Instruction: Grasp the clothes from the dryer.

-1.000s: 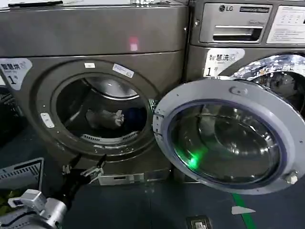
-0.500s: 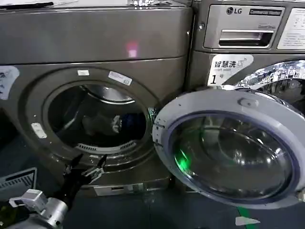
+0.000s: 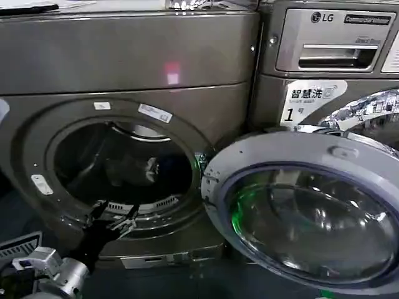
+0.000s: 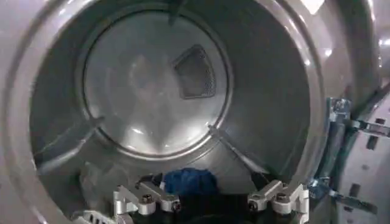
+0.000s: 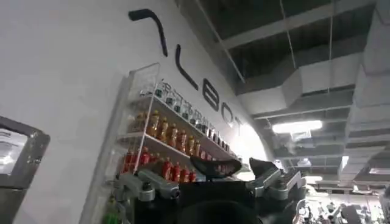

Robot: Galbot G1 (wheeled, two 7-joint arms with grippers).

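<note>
I am advancing my left gripper (image 3: 113, 217), fingers spread apart, to the lower rim of the bronze-grey front-loading dryer (image 3: 124, 56), closer than a second ago. The whitish-grey and dark blue clothes (image 3: 154, 169) are lying ungrasped deep in the drum. My right gripper (image 5: 231, 170), parted, is pointing at the ceiling.

Dryer (image 3: 124, 56): smooth, semi-gloss bronze-grey metal panels. Door (image 3: 312, 212): matt grey plastic rim, glossy glass. Clothes (image 4: 189, 181): soft cloth.

Right gripper (image 5: 234, 167) (jaws apart), bottle shelves (image 5: 164, 143)
</note>
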